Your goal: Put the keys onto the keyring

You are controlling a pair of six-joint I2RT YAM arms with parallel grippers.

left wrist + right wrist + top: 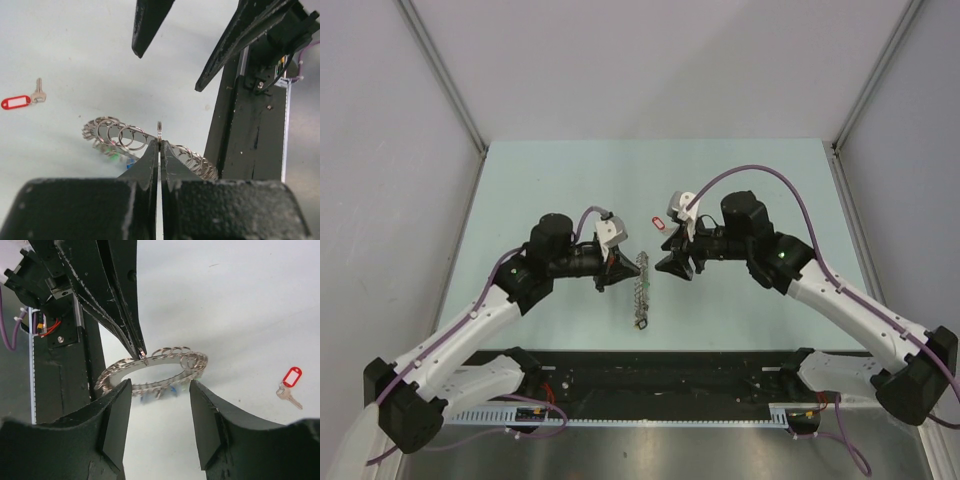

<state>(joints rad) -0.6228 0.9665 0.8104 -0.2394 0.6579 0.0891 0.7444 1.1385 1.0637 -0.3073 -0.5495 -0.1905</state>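
Observation:
The keyring [642, 288] is a large grey ring fringed with small split rings and coloured tags. It stands tilted off the pale green table, edge-on in the top view. My left gripper [628, 268] is shut on one small split ring at its rim [159, 131]. The ring's band also shows in the right wrist view [163, 360]. My right gripper [672, 266] is open and empty just right of the ring, its jaws wide apart [160, 390]. The key with the red tag [658, 222] lies flat on the table behind the right gripper, and shows in both wrist views [15, 102] [291, 376].
A black rail [660, 375] with cables runs along the table's near edge, close below the ring. Grey walls close in the table [520, 180] at the back and both sides. The right gripper's fingers [150, 25] hang close over the ring in the left wrist view.

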